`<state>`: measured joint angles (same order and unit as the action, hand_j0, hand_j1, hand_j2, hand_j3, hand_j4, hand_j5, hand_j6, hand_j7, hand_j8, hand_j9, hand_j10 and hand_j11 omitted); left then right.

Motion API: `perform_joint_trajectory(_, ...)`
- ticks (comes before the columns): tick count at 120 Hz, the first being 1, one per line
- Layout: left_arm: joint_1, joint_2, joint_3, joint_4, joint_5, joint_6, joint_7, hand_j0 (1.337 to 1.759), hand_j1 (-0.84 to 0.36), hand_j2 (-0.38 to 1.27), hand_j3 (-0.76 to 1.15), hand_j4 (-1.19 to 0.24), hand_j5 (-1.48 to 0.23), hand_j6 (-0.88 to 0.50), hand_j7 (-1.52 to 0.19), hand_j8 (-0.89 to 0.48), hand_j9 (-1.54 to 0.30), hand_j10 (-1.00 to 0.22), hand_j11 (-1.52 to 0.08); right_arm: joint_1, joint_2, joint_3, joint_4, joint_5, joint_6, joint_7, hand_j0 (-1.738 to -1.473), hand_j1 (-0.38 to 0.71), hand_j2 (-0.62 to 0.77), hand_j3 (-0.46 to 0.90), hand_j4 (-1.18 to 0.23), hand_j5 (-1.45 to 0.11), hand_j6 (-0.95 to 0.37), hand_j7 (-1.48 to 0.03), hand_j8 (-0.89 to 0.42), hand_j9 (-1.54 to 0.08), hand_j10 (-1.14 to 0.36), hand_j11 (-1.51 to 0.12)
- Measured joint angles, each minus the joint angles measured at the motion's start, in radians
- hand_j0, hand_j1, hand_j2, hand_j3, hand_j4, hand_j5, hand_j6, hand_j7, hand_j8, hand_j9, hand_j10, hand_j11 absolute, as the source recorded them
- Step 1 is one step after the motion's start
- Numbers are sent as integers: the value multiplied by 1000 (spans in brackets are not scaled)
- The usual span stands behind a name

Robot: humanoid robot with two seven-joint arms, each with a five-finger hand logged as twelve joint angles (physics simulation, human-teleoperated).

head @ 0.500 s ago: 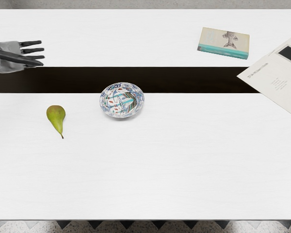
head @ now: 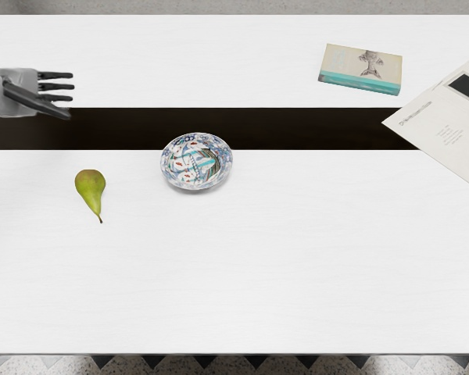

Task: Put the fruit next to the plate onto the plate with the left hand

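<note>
left hand (head: 33, 91) | at left edge, raised | fingers extended and spread, pointing right | holding nothing

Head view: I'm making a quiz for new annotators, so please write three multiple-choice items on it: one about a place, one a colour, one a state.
1. Where is the pear relative to the patterned plate?
A) on it
B) picture-left of it, apart, on the table
C) behind it

2. What colour is the pear?
A) green
B) red
C) blue

3. What is the left hand doing?
A) grasping the pear
B) holding nothing, fingers extended
C) resting on the plate

Answers:
1 B: white tabletop shows between pear and plate.
2 A: its skin is yellowish green.
3 B: the hand is at the picture's left edge, away from the pear, with its fingers straight.
</note>
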<state>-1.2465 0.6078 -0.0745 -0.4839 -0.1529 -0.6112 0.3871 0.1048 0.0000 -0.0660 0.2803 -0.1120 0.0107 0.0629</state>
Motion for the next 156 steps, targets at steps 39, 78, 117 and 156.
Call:
perform_joint_trajectory(39,-123,-51,1,-154,271,234,25,1658,349,0,0,-1,0,-1,0,0,0,0,0,0,0,0,0,0,0,0,-1658,-333,-3,0,-13,-17,-13,-17,-13,-17,-13,-17)
perform_joint_trajectory(78,-260,-195,67,-172,323,608,205,1658,349,0,0,-2,0,-3,0,-2,0,-2,0,-1,0,0,0,0,0,0,-1658,-333,-3,0,-13,-17,-13,-17,-13,-17,-13,-17)
perform_joint_trajectory(117,-285,-303,308,-172,-3,1097,223,1658,349,0,0,-2,0,-2,0,-2,0,-1,0,-1,0,0,0,0,0,0,-1658,-333,-3,0,-13,-17,-13,-17,-13,-17,-13,-17)
perform_joint_trajectory(156,-338,-410,544,-194,-365,1217,224,1658,349,1,0,-2,0,-3,0,-3,0,-2,0,-1,0,0,0,0,0,0,-1658,-333,-3,0,-13,-17,-13,-17,-13,-17,-13,-17)
